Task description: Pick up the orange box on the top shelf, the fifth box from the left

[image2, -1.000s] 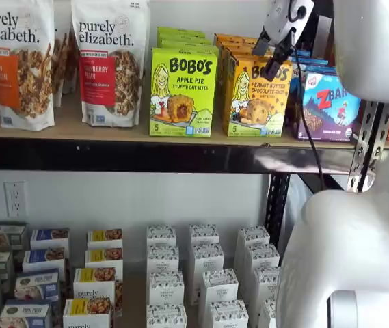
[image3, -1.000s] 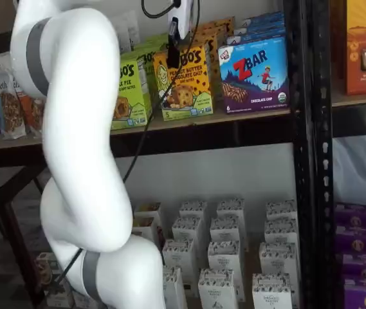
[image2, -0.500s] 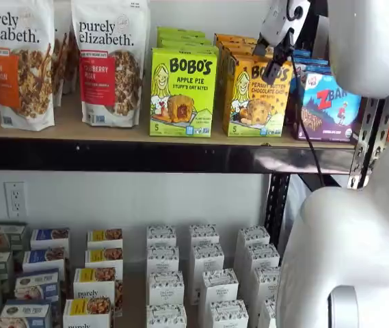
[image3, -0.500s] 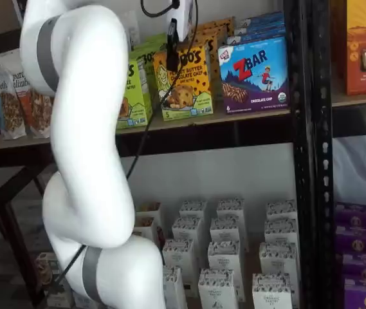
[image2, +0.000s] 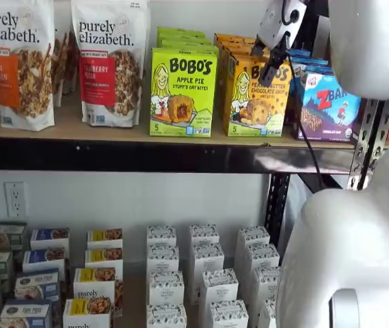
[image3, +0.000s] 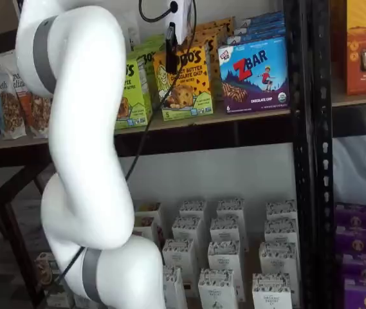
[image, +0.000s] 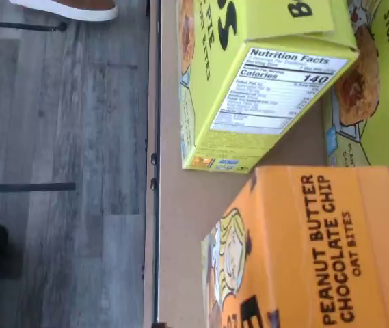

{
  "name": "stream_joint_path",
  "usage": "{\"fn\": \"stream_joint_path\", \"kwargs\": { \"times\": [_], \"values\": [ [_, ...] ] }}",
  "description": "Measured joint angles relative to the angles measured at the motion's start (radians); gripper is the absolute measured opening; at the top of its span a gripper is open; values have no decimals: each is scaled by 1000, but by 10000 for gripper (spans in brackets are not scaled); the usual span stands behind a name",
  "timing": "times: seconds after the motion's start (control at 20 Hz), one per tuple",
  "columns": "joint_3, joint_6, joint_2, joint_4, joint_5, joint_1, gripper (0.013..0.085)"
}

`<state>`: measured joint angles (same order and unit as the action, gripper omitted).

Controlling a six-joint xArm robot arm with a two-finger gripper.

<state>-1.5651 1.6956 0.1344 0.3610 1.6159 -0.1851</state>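
Note:
The orange Bobo's box (image2: 252, 96) stands upright at the front of the top shelf (image2: 78, 131), between a lime-green Bobo's box (image2: 182, 91) and a blue ZBar box (image2: 327, 104). It also shows in the other shelf view (image3: 186, 82). My gripper (image2: 269, 74) hangs in front of the orange box's upper right part, with its white body above. In a shelf view the gripper (image3: 171, 61) shows as one dark finger over the box's upper left corner, so I cannot tell whether it is open. The wrist view shows the orange box (image: 317, 253) close up.
Granola bags (image2: 109, 61) stand at the shelf's left. More orange boxes (image3: 216, 29) stand behind the front one. A black upright (image3: 305, 129) stands right of the ZBar box (image3: 255, 74). Small white boxes (image2: 204, 273) fill the lower level. My white arm (image3: 83, 148) fills the foreground.
The gripper has barely moved in front of the orange box. The arm's elbow has swayed. No box has moved.

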Motion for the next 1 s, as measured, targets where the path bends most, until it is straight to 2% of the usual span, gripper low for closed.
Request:
{"fn": "stream_joint_path", "kwargs": {
  "times": [1.0],
  "values": [
    [40, -15, 14, -20, -44, 29, 850]
  ]
}}
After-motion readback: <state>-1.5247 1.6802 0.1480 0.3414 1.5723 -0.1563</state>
